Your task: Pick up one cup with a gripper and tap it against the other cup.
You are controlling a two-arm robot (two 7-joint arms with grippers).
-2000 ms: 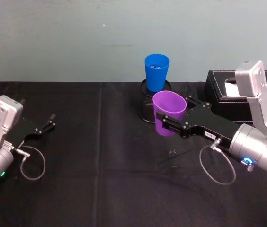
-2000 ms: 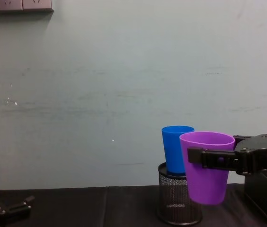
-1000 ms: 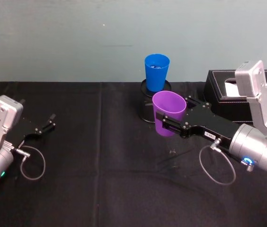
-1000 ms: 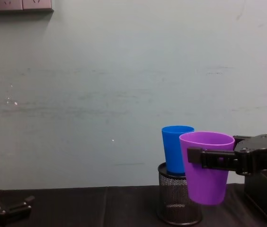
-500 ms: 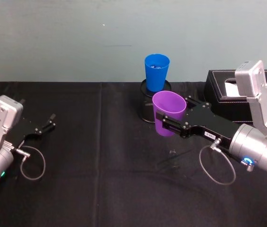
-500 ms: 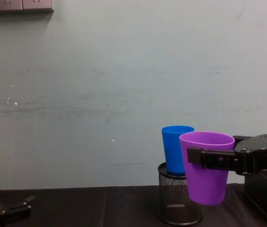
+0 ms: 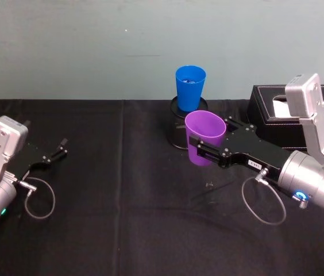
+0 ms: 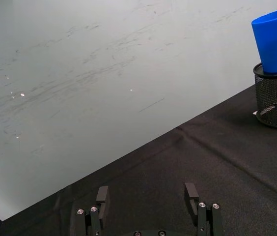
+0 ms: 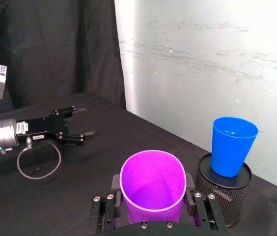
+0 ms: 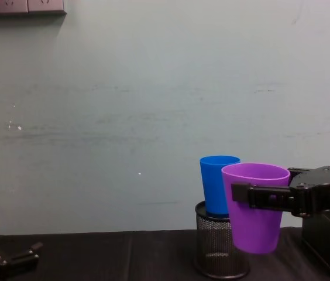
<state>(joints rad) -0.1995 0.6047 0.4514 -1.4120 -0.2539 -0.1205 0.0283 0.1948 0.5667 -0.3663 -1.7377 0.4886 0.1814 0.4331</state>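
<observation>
- Gripping the purple cup (image 7: 205,131) from both sides, the right hand (image 7: 211,141) reached in from the right of the head view and held it above the black table (image 7: 122,201), mouth up and slightly tilted.
- Just behind it in that view, the blue cup (image 7: 189,86) stood upright with its base on an upturned mesh pen holder (image 7: 176,125) at the back of the table, and a black box (image 7: 265,109) sat to the right of them.
- At the left edge of the head view, the left hand (image 7: 64,146) lay low over the table, well apart from both cups, with its fingers spread and nothing between them.
- From the left wrist view, the two fingers of the left hand stood wide apart over bare cloth, and the blue cup on its holder showed far off against the pale wall (image 8: 104,73).
- From the right wrist view, the purple cup sat pinched between the right hand's flat fingers (image 9: 116,184). A clear gap lay between it and the blue cup, which was beyond it and to one side.
- In the chest view, the purple cup hung with its base clear of the table and overlapped the blue cup and the holder. The right hand's finger crossed the cup below the rim, and the left hand was at the lower left corner.
</observation>
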